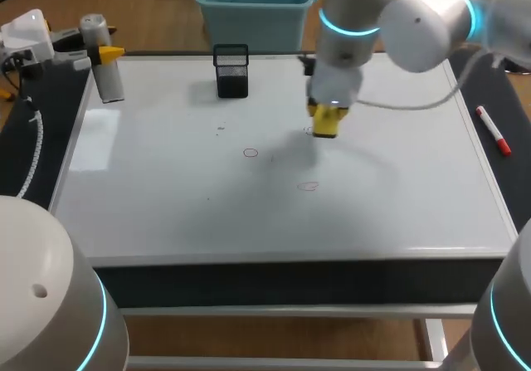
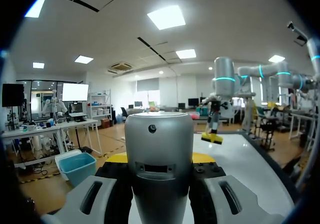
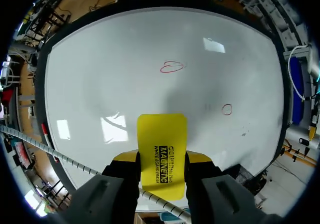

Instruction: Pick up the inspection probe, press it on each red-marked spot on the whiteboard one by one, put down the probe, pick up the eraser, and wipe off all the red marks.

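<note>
The whiteboard fills the table. Three red circles remain on it, one near the middle, one closer to the front and one partly hidden behind the eraser; the right wrist view shows the first two as a red circle ahead of the eraser and a smaller circle off to one side. My right gripper is shut on the yellow eraser, low over the board's far middle; the eraser sticks out between its fingers. My left gripper hangs at the far left corner, shut on the silver cylindrical probe, which stands upright between its fingers.
A black mesh pen holder stands at the board's far edge. A red marker lies on the dark strip right of the board. A white cable conduit runs along the left strip.
</note>
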